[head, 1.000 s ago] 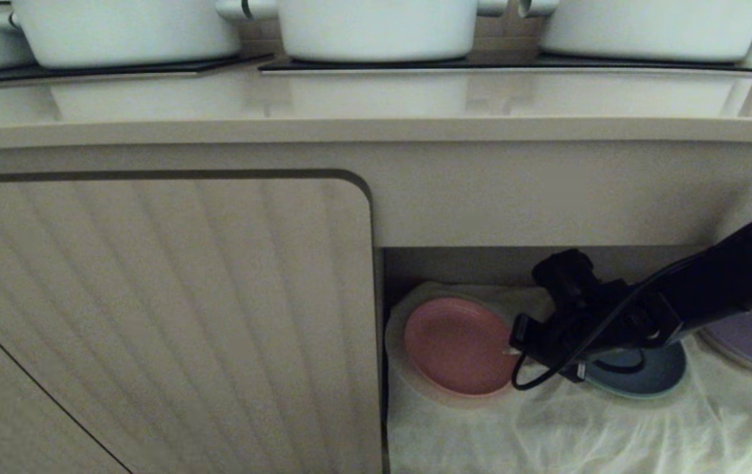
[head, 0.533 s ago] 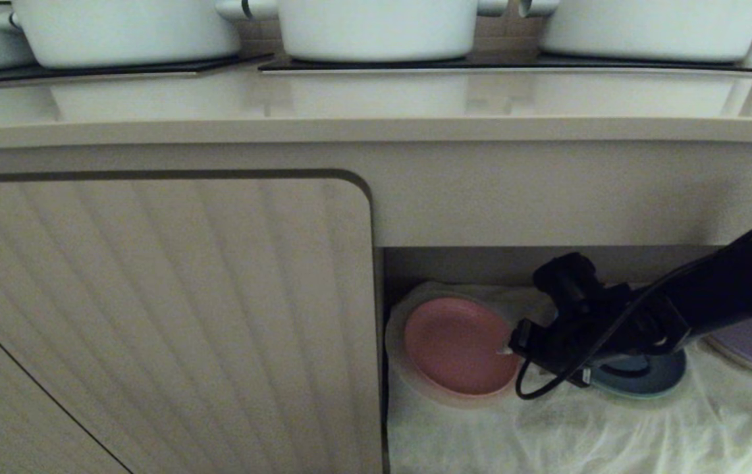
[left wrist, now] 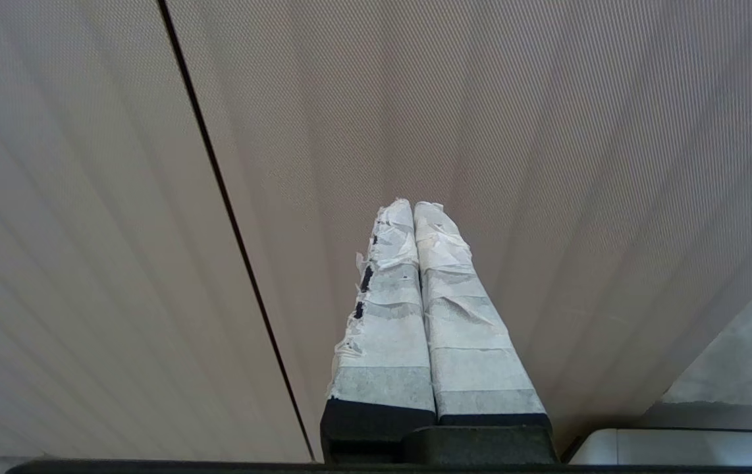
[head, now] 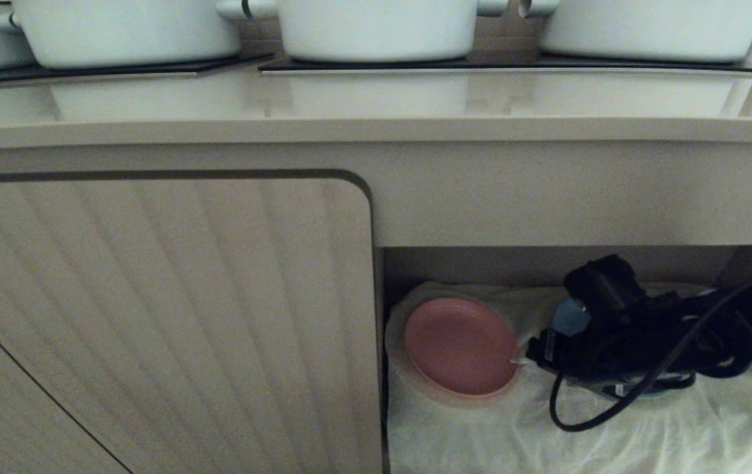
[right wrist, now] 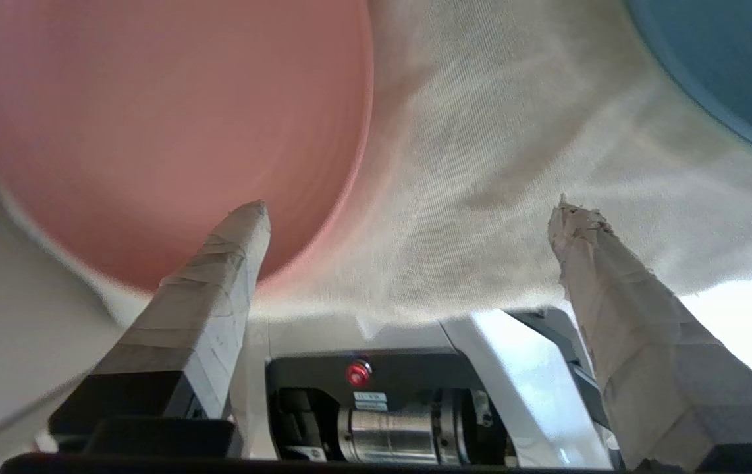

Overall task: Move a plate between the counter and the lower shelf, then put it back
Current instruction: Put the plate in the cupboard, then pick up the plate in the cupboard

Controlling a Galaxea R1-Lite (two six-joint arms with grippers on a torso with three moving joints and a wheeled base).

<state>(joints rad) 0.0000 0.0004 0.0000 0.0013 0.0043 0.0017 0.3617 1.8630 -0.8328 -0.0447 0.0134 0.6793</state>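
The pink plate (head: pixel 460 347) lies flat on the wrinkled white cloth (head: pixel 547 428) covering the floor of the lower shelf (head: pixel 481 266), at its left end beside the ribbed cabinet door (head: pixel 165 316). The right hand (right wrist: pixel 409 217) reaches into the shelf with its taped fingers (right wrist: pixel 218 276) spread wide and empty, one tip over the plate's edge. A blue plate (right wrist: pixel 712 72) lies on the cloth to the right. On the worktop (head: pixel 376 99) above stand white pots (head: pixel 376 26). The left hand (left wrist: pixel 414 209) hangs before the door, fingers pressed together.
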